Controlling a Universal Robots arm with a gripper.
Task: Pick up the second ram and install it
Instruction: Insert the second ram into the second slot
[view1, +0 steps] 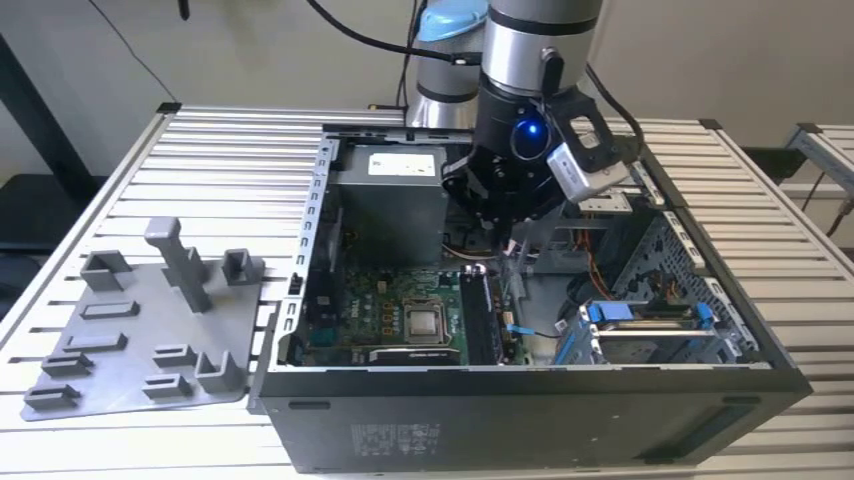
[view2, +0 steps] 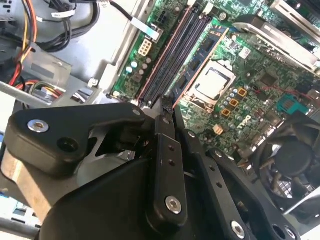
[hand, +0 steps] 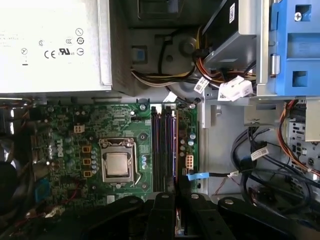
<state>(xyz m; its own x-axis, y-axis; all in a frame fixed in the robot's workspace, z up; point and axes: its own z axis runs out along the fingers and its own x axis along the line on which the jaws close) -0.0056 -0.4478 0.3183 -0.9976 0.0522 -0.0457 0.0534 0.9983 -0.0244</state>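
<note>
1. The second ram (hand: 178, 222) shows as a thin strip seen edge-on, pinched between the two black fingers of the tool (hand: 178, 200). It hangs just above the long black memory slots (hand: 164, 145), and I cannot tell whether it touches them.
2. The tool is drawn narrow, its fingers closed on that strip. In the second wrist view a long stretch of the stick (view2: 165, 102) pokes out past the fingers (view2: 165, 150) alongside the slots (view2: 172, 55).
3. In the exterior view the tool (view1: 511, 255) reaches down into the open computer case (view1: 534, 420), over the right edge of the green circuit board (view1: 387, 310).
4. The slots run in a tight parallel group. Just beside them sits the square metal processor socket (hand: 117, 164).
5. At the far end of the case stands the grey power supply box (view1: 387, 190), with bundled wires (hand: 170, 75) trailing from it.
6. A blue drive bracket (view1: 641, 315) sits in the case's near right part, on the exterior view's right.
7. Outside the case, on the exterior view's left, a grey fixture plate (view1: 147, 330) with upright posts lies on the slatted metal worktop (view1: 200, 160), well apart from the tool.
</note>
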